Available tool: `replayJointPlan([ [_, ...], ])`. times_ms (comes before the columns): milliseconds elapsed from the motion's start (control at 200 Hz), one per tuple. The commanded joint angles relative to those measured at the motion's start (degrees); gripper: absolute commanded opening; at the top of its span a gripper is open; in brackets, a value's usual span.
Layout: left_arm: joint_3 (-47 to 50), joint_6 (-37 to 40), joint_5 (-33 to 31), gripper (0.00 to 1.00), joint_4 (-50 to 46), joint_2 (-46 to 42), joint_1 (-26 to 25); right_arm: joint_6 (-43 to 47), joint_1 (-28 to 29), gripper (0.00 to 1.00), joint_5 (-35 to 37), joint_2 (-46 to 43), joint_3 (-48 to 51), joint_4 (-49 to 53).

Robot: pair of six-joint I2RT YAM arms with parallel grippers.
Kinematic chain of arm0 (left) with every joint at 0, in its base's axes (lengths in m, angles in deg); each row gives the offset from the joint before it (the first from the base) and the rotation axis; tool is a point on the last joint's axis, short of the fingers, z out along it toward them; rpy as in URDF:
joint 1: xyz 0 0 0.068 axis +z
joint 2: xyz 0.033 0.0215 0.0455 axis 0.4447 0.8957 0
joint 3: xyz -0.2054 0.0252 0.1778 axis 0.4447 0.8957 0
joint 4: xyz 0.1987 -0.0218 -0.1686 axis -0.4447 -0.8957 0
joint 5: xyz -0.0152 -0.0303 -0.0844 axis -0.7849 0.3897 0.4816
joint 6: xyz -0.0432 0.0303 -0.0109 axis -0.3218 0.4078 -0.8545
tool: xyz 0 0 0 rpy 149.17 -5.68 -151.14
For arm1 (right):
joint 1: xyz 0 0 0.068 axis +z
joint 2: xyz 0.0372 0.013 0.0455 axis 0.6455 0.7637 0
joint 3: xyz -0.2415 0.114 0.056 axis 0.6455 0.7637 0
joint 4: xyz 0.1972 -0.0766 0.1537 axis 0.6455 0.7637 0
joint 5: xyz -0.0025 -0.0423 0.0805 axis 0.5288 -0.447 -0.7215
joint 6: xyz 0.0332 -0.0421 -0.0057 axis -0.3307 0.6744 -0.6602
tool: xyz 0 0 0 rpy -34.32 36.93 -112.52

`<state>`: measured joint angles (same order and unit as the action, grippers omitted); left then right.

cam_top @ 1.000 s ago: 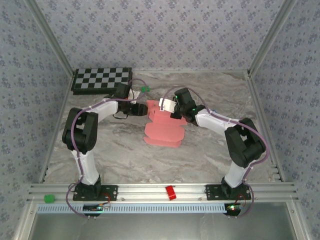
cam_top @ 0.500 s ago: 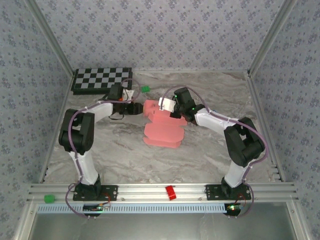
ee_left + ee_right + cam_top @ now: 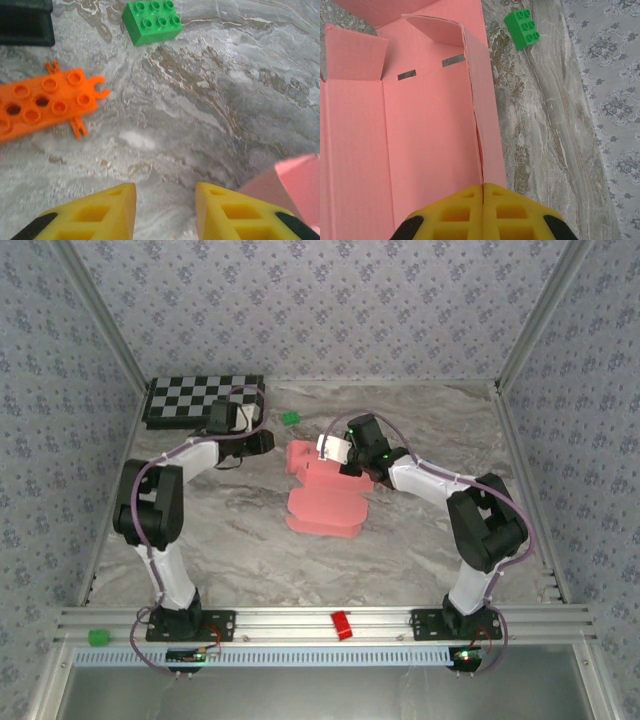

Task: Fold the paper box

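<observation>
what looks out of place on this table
Two stray toy pieces, a green brick and an orange studded plate, lie on the table beyond the paper box; neither belongs to folding.

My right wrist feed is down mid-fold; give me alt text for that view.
The right gripper, fingers shut, pinches the near end of the upright side wall of the pink paper box, whose slotted panel and flaps spread beside it. A green toy brick lies on the marble table beyond.

Bare desk [image 3: 250, 550] lies open in front of the paper box [image 3: 325, 505]; a green brick [image 3: 290, 418], orange piece [image 3: 45, 102] and checkerboard [image 3: 205, 400] crowd the far-left corner.
</observation>
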<state>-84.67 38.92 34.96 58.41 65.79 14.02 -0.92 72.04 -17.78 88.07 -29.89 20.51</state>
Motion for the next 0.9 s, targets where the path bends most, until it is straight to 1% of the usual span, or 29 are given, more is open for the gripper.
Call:
replayJointPlan([
  [0,-4.45,0.26,2.49,0.35,-4.03,3.59,-0.23,0.12,0.02,0.00,-0.56,1.03,-1.33,1.71],
  [150,-8.92,2.29,4.00,0.37,-8.84,6.97,-1.31,0.39,0.24,0.00,-0.45,0.69,-0.90,0.85],
  [300,-12.61,2.62,5.72,0.37,-12.84,10.28,-2.01,0.99,0.41,0.00,-0.21,0.41,-0.46,-0.07],
  [495,-15.47,3.37,7.44,0.38,-15.90,13.03,-2.86,1.14,0.57,0.00,0.25,0.39,-0.54,-0.43],
  [715,-14.56,5.28,9.78,0.38,-17.02,11.59,-3.11,1.26,0.61,0.00,1.13,0.53,-0.52,-0.69],
  [895,-11.57,6.50,12.62,0.39,-15.32,9.02,-3.00,1.06,0.64,0.00,1.41,0.76,-0.40,-0.88],
])
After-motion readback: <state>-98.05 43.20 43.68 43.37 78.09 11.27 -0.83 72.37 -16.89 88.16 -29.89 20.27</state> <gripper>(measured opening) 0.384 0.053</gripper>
